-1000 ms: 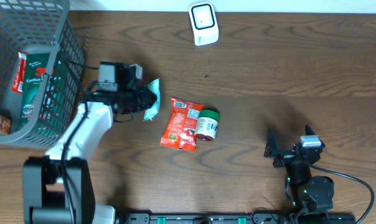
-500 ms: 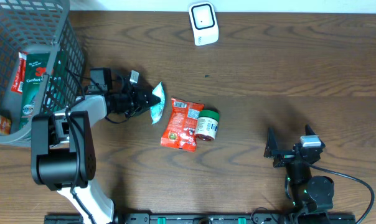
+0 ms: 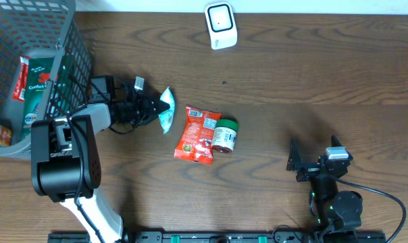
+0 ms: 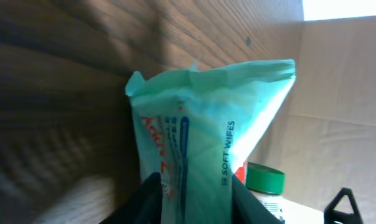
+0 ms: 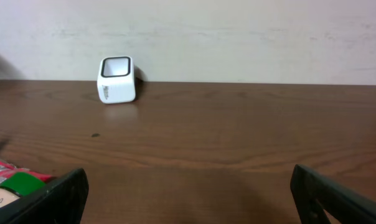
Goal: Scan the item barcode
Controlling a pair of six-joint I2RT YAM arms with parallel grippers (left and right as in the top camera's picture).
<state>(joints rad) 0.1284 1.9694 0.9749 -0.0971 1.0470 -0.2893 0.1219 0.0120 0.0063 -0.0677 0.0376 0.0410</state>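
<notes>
So the left gripper is pinching the green wipes pack in narrow jaws, just left of the red pouch. The right gripper is idling wide open. Ideally it's keeping the barcode facing the scanner while lowering it.

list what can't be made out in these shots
Wipes pack barcode: none shows; the left wrist view cuts off its lower end, and it is too small overhead.
Left gripper: straddles the pack, clamping unclear.
Basket contents: partly hidden by mesh and the overhead frame edge.
Jar label: too small overhead.
</notes>
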